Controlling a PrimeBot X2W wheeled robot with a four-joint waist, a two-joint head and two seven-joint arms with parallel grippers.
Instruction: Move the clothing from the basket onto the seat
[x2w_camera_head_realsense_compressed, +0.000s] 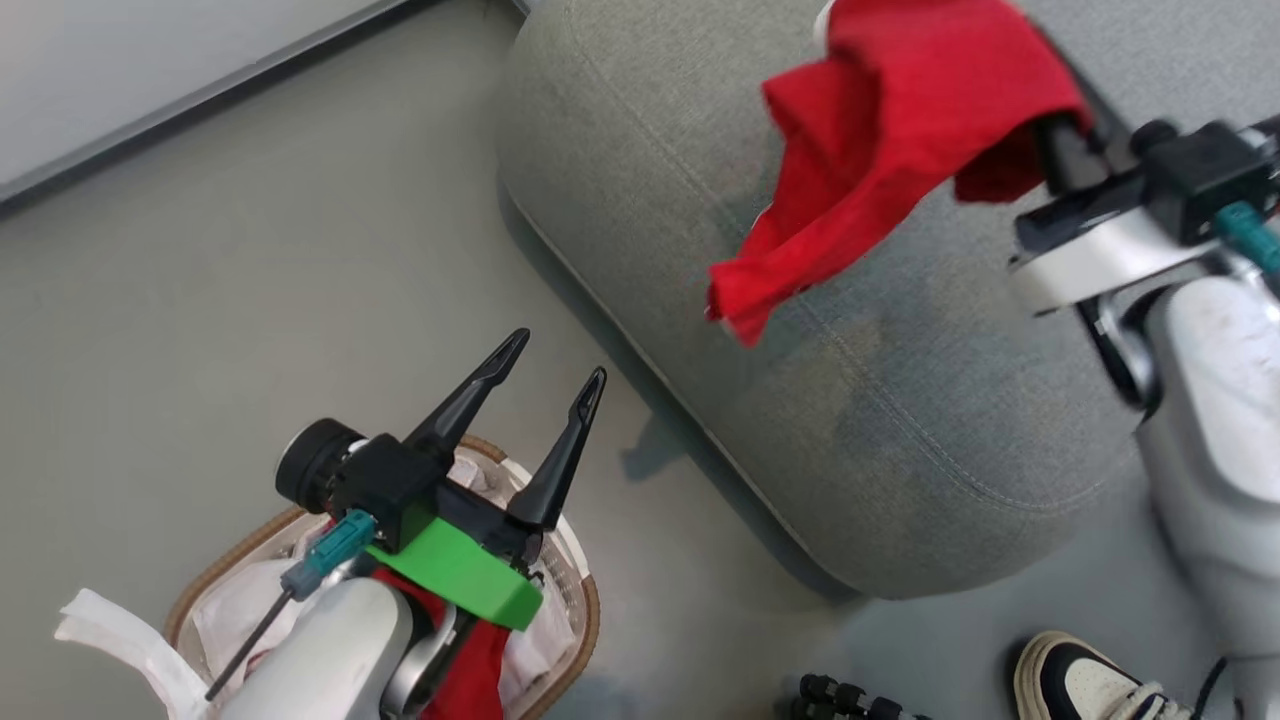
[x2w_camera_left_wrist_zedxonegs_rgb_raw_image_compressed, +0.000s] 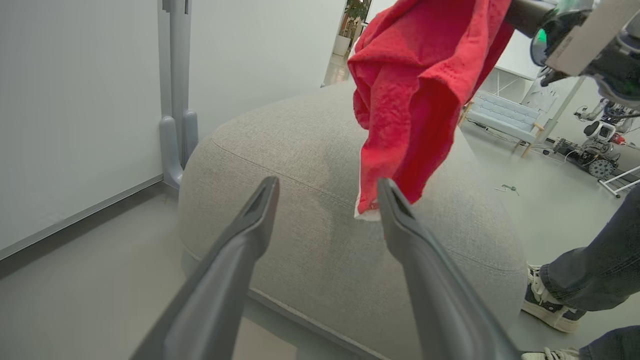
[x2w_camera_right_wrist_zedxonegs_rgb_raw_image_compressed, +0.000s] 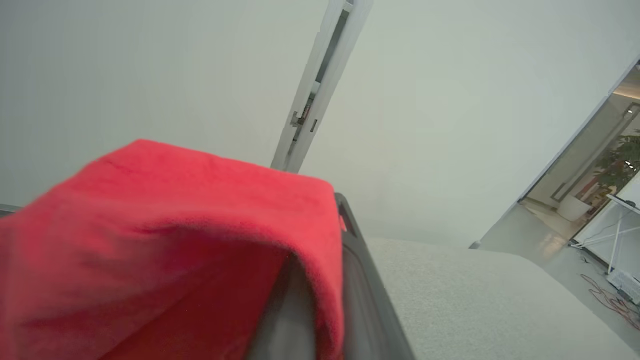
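Note:
A red piece of clothing (x2w_camera_head_realsense_compressed: 890, 140) hangs in the air over the grey seat (x2w_camera_head_realsense_compressed: 900, 430), and my right gripper (x2w_camera_head_realsense_compressed: 1058, 140) at the upper right is shut on it. In the right wrist view the clothing (x2w_camera_right_wrist_zedxonegs_rgb_raw_image_compressed: 175, 240) drapes over my fingers (x2w_camera_right_wrist_zedxonegs_rgb_raw_image_compressed: 356, 280) and hides their tips. My left gripper (x2w_camera_head_realsense_compressed: 555, 365) stands open and empty above the basket (x2w_camera_head_realsense_compressed: 588, 600) at the lower left. More red clothing (x2w_camera_head_realsense_compressed: 475, 670) lies in the basket under my left forearm. The left wrist view looks between open fingers (x2w_camera_left_wrist_zedxonegs_rgb_raw_image_compressed: 260, 210) at the seat (x2w_camera_left_wrist_zedxonegs_rgb_raw_image_compressed: 300, 150) and the hanging clothing (x2w_camera_left_wrist_zedxonegs_rgb_raw_image_compressed: 415, 100).
A person's shoe (x2w_camera_head_realsense_compressed: 1080, 680) and trouser leg (x2w_camera_left_wrist_zedxonegs_rgb_raw_image_compressed: 590, 270) stand by the seat's near right corner. A white wall with a grey post (x2w_camera_left_wrist_zedxonegs_rgb_raw_image_compressed: 172, 100) runs behind the seat. A white strap on my left arm sticks out by the basket's left rim. Grey floor lies between basket and seat.

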